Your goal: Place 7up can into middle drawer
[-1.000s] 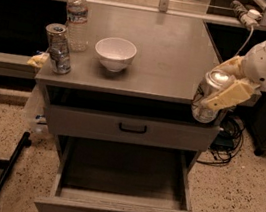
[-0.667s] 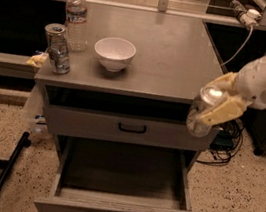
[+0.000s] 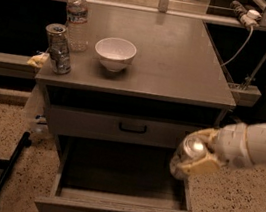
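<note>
Grey metal cabinet [image 3: 180, 65]: top carries a bowl, a bottle and a tall can.
Middle drawer [image 3: 80, 207]: pulled wide open, floor bare.
Upper drawer front [image 3: 90, 121]: closed.
Gripper [image 3: 197, 152]: clenched on the 7up can, reaching in from the right.
Water bottle [image 3: 77, 17]: upright, back left.
White bowl [image 3: 115, 53]: beside the bottle.
Tall dark can [image 3: 59, 49]: left edge.
7up can [image 3: 191, 151]: tilted, held above the open drawer's right side.

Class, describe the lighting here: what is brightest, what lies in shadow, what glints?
Camera view: dim, warm light; the bowl is brightest; the gap under the cabinet top is black; the lid of the 7up can glints, held in the gripper above the open middle drawer, at its right edge.
</note>
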